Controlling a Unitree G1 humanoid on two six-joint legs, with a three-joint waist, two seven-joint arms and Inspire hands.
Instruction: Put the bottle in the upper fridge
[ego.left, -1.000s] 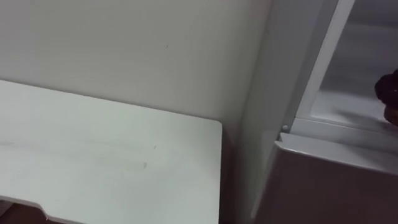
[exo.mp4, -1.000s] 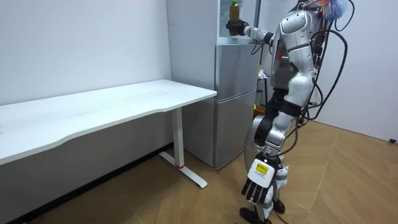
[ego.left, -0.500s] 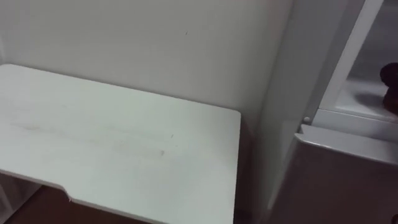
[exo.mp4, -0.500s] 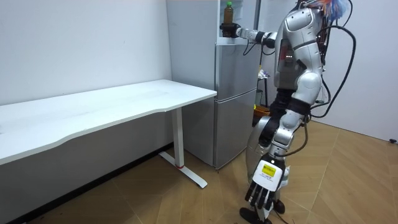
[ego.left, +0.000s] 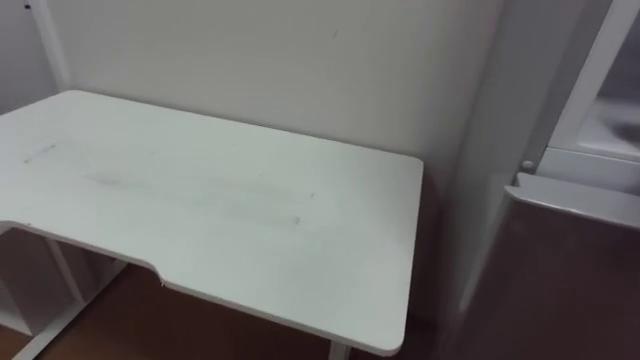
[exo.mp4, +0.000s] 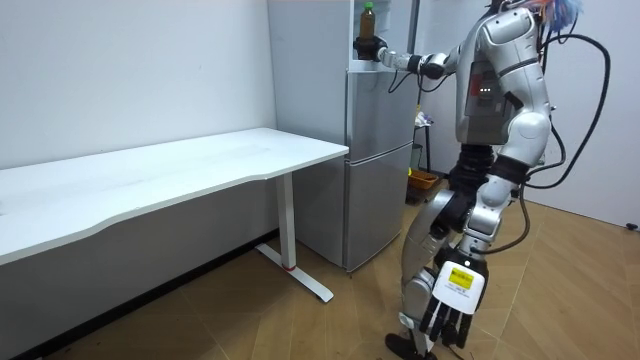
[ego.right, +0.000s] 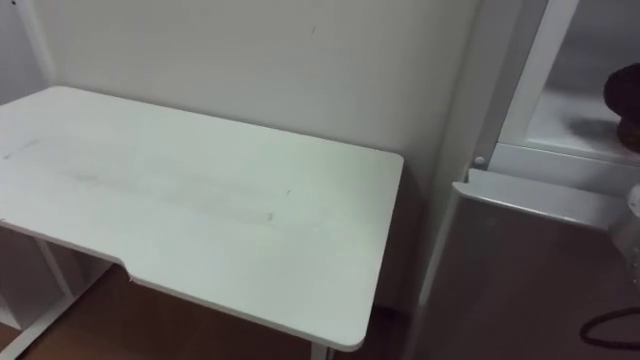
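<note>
The bottle (exo.mp4: 368, 17) is held upright in the upper compartment of the fridge (exo.mp4: 378, 150), the right hand (exo.mp4: 368, 46) curled round its base. The left hand (exo.mp4: 447, 318) is hung low before the fridge, its fingers relaxed and holding nothing.

**A:** Long white desk (ego.left: 230, 210) set against a plain pale wall (ego.left: 260, 60), its front edge dipping inward in a shallow curve.

**B:** In the room view it stands on a slim white leg (exo.mp4: 288, 225) with a flat foot. The wood floor (exo.mp4: 300, 325) is laid in herringbone, and the light is soft and even throughout.
</note>
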